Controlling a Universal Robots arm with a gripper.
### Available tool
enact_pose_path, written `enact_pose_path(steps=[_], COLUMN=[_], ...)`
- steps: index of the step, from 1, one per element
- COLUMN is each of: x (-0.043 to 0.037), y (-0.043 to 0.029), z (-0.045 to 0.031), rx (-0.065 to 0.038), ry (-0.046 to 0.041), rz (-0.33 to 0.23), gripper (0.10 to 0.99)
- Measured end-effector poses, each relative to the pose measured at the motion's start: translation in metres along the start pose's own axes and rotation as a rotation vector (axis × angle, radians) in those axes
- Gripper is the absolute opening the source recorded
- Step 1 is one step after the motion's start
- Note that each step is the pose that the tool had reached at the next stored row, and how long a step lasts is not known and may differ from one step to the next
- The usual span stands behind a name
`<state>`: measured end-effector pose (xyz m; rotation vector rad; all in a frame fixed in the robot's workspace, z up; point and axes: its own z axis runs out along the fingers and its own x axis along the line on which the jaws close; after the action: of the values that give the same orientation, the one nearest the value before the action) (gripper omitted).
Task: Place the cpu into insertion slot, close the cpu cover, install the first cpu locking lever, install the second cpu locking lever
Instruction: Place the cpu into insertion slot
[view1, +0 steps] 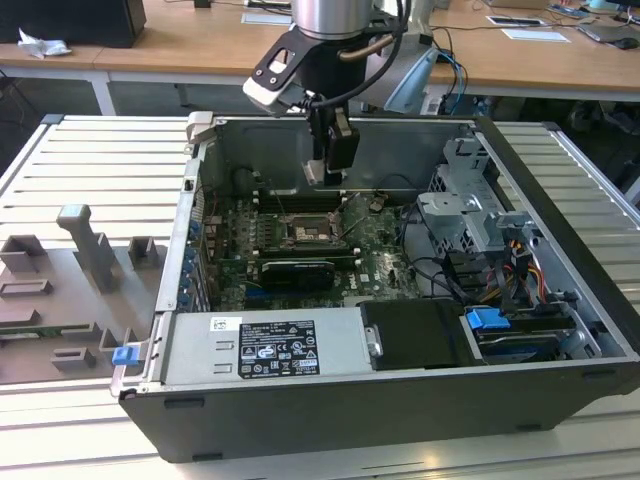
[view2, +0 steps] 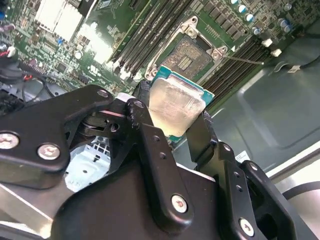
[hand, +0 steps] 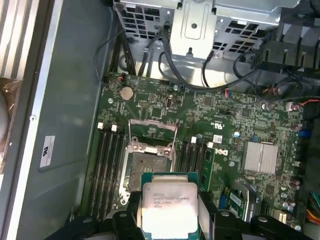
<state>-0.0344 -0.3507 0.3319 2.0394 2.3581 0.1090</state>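
My gripper (view1: 330, 168) hangs inside the open computer case (view1: 200, 250), above the motherboard's far part. It is shut on the cpu (hand: 167, 206), a flat square chip with a pale silver face and a green edge, held by two opposite sides between the black fingers (view2: 150, 135). In the second wrist view the cpu (view2: 176, 105) hovers apart from the board. The insertion slot (hand: 147, 169) lies open just beyond the chip, a dark square socket (view2: 187, 56) with a metal rim. The cpu cover (hand: 150, 147) stands swung up at the socket's far side.
Black memory slots (hand: 107, 165) flank the socket on both sides. A silver heatsink (hand: 260, 157), a drive cage (view1: 470, 210) with cables, a card (view1: 295, 272) and the power supply (view1: 265, 345) crowd the case. Grey fixtures (view1: 85, 250) sit at the exterior view's left.
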Motion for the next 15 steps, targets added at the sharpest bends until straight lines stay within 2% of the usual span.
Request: enact_pose_path(steps=[6, 8, 15], x=[-0.0003, -0.0004, -0.0007], y=[-0.0007, -0.0009, -0.0018], z=[0.01, 0.0141, 0.0251], rx=[-0.002, -0.003, -0.004], ry=[-0.0048, -0.0079, -0.0089], rz=[0.071, 0.115, 0.132], gripper=[0.537, 0.537, 0.537])
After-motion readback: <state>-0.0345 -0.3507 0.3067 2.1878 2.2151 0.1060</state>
